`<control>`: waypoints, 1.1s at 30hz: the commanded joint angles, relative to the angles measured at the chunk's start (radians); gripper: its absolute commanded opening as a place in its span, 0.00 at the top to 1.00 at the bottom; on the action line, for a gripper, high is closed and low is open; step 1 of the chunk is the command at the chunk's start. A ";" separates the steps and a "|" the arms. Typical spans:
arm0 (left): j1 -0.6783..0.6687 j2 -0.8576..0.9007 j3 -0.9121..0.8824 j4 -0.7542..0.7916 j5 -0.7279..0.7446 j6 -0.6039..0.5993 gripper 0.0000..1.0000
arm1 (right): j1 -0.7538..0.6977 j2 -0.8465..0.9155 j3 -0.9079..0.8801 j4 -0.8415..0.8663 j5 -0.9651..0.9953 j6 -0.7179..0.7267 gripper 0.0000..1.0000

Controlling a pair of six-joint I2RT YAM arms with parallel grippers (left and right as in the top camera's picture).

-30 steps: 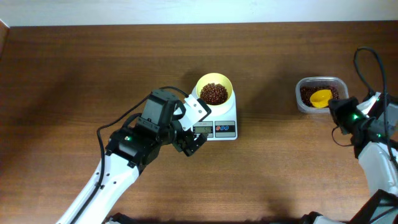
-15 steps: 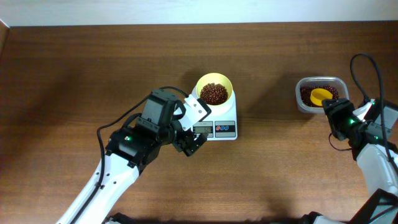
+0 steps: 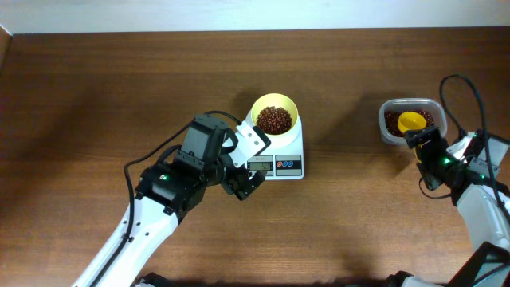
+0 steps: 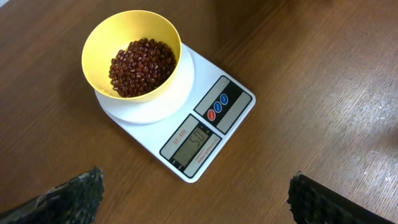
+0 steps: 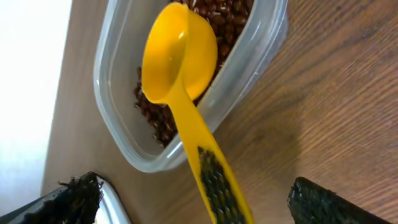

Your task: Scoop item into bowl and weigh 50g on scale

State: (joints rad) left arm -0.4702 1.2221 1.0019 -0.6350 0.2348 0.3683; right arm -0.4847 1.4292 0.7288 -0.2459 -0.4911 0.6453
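1. The beans [image 4: 142, 65] are a small, dark reddish-brown heap covering the bottom of the pale yellow bowl [image 4: 99, 37].
2. The bowl sits on the round platform of the white scale [image 4: 205, 78], whose display [image 4: 191, 141] reads 50.
3. More of the beans lie in a clear tub [image 5: 115, 134] well off to the right on the counter [image 4: 323, 74]. A yellow scoop [image 5: 180, 56] rests in it with its handle over the rim.
4. The left end effector [image 4: 196, 196] hangs over the counter near the scale's display edge, fingers spread, gripping nothing.
5. The right end effector [image 5: 202, 202] hangs beside the tub, fingers spread wide on either side of the scoop's handle.
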 commanded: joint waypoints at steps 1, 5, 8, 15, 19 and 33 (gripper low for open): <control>-0.003 -0.009 -0.003 0.002 -0.004 0.015 0.01 | 0.002 -0.016 0.007 -0.013 -0.026 -0.134 0.01; -0.003 -0.009 -0.003 0.002 -0.004 0.015 0.01 | 0.002 -0.017 0.053 -0.034 -0.056 -0.253 0.01; -0.003 -0.009 -0.003 0.002 -0.004 0.015 0.01 | 0.002 -0.017 0.135 -0.148 -0.051 -0.405 0.01; -0.003 -0.009 -0.003 0.002 -0.003 0.015 0.01 | 0.002 -0.017 0.345 -0.465 0.089 -0.734 0.01; -0.003 -0.009 -0.003 0.002 -0.003 0.015 0.01 | 0.002 -0.017 0.456 -0.649 0.080 -0.965 0.01; -0.003 -0.009 -0.003 0.002 -0.004 0.015 0.01 | 0.209 -0.019 0.579 -0.760 0.085 -1.139 0.01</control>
State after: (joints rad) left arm -0.4702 1.2221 1.0019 -0.6346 0.2348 0.3683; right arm -0.2787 1.4254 1.2877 -1.0073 -0.4080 -0.4808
